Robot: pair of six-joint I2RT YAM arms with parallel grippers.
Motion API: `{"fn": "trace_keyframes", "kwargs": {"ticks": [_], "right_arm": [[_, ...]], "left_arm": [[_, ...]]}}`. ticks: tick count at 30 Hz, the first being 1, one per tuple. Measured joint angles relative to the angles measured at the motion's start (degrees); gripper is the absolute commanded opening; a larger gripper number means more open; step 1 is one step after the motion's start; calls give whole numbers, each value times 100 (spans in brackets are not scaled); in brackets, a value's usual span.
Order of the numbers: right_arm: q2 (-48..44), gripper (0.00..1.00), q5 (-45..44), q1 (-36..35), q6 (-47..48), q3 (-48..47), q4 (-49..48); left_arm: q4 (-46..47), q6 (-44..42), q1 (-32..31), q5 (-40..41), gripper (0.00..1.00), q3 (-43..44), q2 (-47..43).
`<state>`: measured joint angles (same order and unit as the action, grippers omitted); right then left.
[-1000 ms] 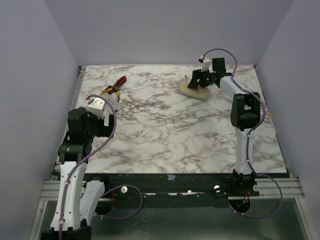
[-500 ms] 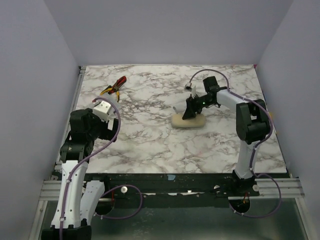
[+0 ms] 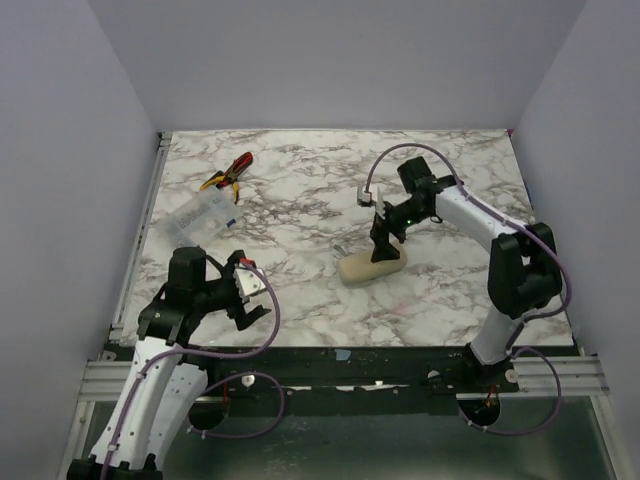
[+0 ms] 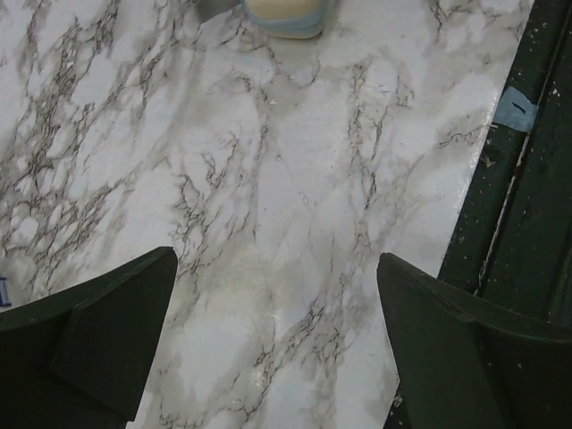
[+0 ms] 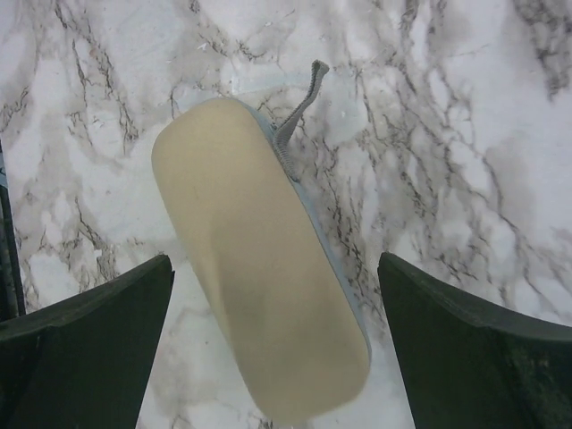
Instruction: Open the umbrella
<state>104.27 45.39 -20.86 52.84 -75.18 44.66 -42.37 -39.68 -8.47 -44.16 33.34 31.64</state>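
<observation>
The umbrella itself does not show in any view. A cream tube-shaped fabric sleeve (image 3: 360, 268) with a pale blue edge and a grey loop (image 5: 299, 103) lies flat on the marble table (image 3: 300, 200), right of centre. My right gripper (image 3: 384, 246) hangs open just above it. In the right wrist view the sleeve (image 5: 255, 268) runs between the two dark fingers (image 5: 85, 335) and touches neither. My left gripper (image 3: 245, 298) is open over bare marble near the front left. In its wrist view (image 4: 277, 349) one end of the sleeve (image 4: 286, 13) shows at the top edge.
Red and yellow pliers (image 3: 228, 174) lie at the back left. A clear plastic box (image 3: 197, 215) sits at the left side. The table's black front rail (image 4: 527, 232), with a blue tape tab (image 4: 517, 107), runs close by the left gripper.
The sleeve came from the back toward the centre with the right gripper, which now stands open over it. The left arm swung down toward the front edge, uncovering the clear box.
</observation>
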Motion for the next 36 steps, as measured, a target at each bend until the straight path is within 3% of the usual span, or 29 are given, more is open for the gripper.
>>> {"fn": "trace_keyframes", "kwargs": {"ticks": [3, 8, 10, 18, 24, 32, 36], "right_arm": [[-535, 100, -317, 28, -153, -13, 42], [-999, 95, -1145, 74, -1436, -101, -4], [-1010, 92, -1694, 92, -2184, -90, 42], [-1108, 83, -2350, 192, -3086, 236, 413], [-765, 82, -1954, 192, -2876, 199, 605], [358, 78, -1401, 197, -1932, -697, 570], [391, 94, -1102, 87, -1064, -769, 584]], "left_arm": [[190, -262, -389, 44, 89, -203, 28], [651, -590, -896, 269, 84, -326, 400], [807, -662, -992, 354, 84, -326, 577], [1213, -745, -1115, 483, 84, -326, 791], [1255, -874, -1209, 514, 83, -328, 791], [1248, -953, -1397, 564, 78, -382, 791], [1261, -960, -1576, 595, 75, -428, 791]]}}
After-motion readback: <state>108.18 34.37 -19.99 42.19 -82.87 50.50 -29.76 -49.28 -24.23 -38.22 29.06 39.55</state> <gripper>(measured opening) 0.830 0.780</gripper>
